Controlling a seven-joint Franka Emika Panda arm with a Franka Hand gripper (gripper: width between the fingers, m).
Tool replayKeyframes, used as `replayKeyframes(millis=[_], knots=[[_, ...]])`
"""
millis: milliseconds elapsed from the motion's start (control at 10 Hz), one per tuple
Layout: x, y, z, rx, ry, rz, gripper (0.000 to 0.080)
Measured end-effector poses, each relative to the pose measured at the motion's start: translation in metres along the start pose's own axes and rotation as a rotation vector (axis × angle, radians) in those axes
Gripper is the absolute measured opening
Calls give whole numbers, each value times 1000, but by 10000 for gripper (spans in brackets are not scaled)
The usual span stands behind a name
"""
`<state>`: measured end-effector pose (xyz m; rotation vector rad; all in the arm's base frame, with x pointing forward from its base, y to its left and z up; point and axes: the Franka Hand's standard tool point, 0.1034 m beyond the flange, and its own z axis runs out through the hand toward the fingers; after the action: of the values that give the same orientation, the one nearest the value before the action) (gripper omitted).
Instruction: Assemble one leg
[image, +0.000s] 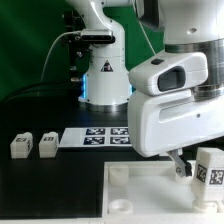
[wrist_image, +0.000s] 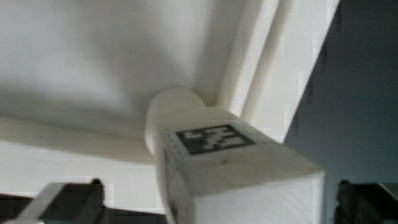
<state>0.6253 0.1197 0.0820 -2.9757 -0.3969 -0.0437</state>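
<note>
White plastic leg (image: 210, 170): a rectangular block with one rounded end, smooth and matte, upright at the lower right edge of the exterior view, just to the exterior view's right of the gripper (image: 181, 168). One face carries a square black-and-white tag, a pixel pattern with no readable writing. Whether the block's base touches anything cannot be told.

Gripper: two dark fingers (wrist_image: 68, 198) spread wide. In the wrist view the leg lies between them with a gap showing on each side, so nothing is clamped.

White tray (image: 135, 195): large and flat with a raised rim, filling the lower middle of the exterior view. In the wrist view the leg's rounded end meets the rim's ridge.

Two spare legs (image: 20, 146) (image: 47, 144): same make, tagged, side by side at centre left, well apart from the tray.

Marker board (image: 96, 136): a thin white strip of tags, centre frame.

Black table (image: 50, 190): matte, with bare room at lower left.
</note>
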Motion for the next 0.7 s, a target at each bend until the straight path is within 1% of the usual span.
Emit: replayKeyframes(millis=[100, 200, 300, 400, 700], knots=[[0, 0, 0, 0, 0, 0, 602], [0, 0, 0, 0, 0, 0, 426], [0, 1, 0, -1, 1, 1, 426], [0, 1, 0, -1, 1, 2, 295], [0, 2, 0, -1, 1, 34, 295]])
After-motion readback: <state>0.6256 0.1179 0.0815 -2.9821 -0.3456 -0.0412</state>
